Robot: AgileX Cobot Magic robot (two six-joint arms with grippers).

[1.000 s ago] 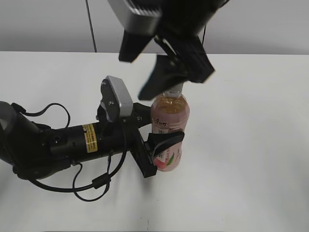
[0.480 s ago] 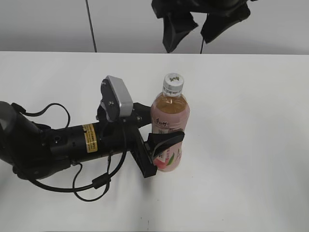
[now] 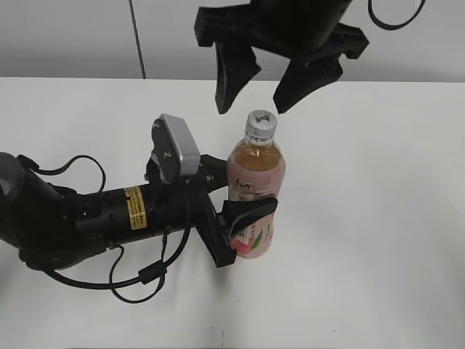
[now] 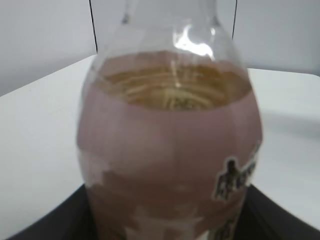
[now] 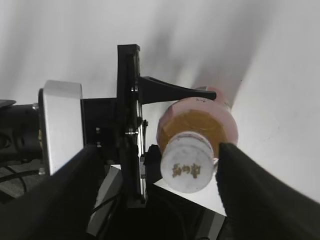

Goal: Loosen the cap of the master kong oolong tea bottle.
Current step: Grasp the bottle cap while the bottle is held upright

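The master kong oolong tea bottle [image 3: 254,196] stands upright on the white table, amber tea inside, pink peach label. Its white cap [image 3: 261,126] is on the neck. My left gripper [image 3: 243,225] is shut on the bottle's lower body; in the left wrist view the bottle [image 4: 170,145] fills the frame between the dark jaws. My right gripper [image 3: 256,93] hangs open just above the cap, its two black fingers spread to either side, not touching. In the right wrist view the cap [image 5: 188,168] lies between the open fingers [image 5: 160,180], nearer the right finger.
The left arm's black body and cables [image 3: 94,218] lie across the table's left side. A white camera block [image 3: 178,145] sits on its wrist. The table's far edge meets a grey wall [image 3: 73,43].
The right gripper, which was at the cap a second ago, rose clear of it, then came back down with its fingers spread wide above the cap. The bottle and left gripper have not moved.
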